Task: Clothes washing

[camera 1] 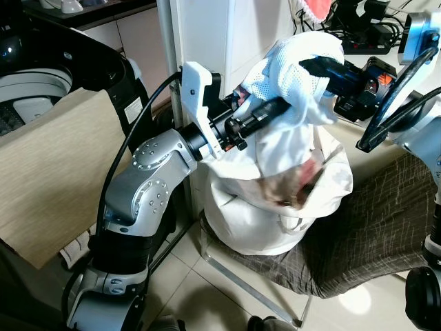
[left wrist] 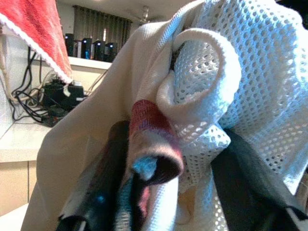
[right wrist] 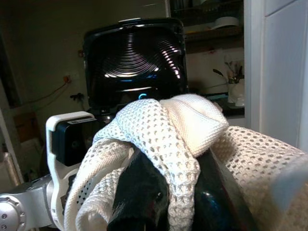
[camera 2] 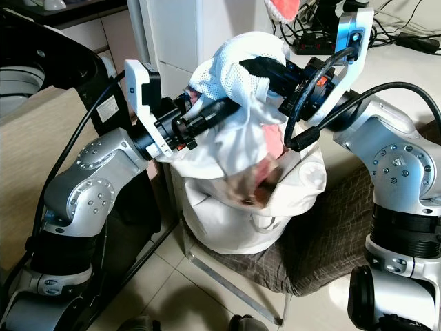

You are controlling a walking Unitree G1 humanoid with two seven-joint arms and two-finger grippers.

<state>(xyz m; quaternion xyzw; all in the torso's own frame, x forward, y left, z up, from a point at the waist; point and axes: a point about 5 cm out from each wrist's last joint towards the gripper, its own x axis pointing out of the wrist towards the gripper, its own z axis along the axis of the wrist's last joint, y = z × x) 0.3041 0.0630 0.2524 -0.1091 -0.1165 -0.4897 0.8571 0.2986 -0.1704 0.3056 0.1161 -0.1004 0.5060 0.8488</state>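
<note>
At the mesh bag, your left gripper is open around its mouth and only your right gripper is clamped on its top; washer lies left.

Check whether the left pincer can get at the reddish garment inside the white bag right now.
Probably yes: the left pincer already sits at the bag mouth, beside the reddish garment. White mesh fabric draped over both pincers may hamper it.
</note>
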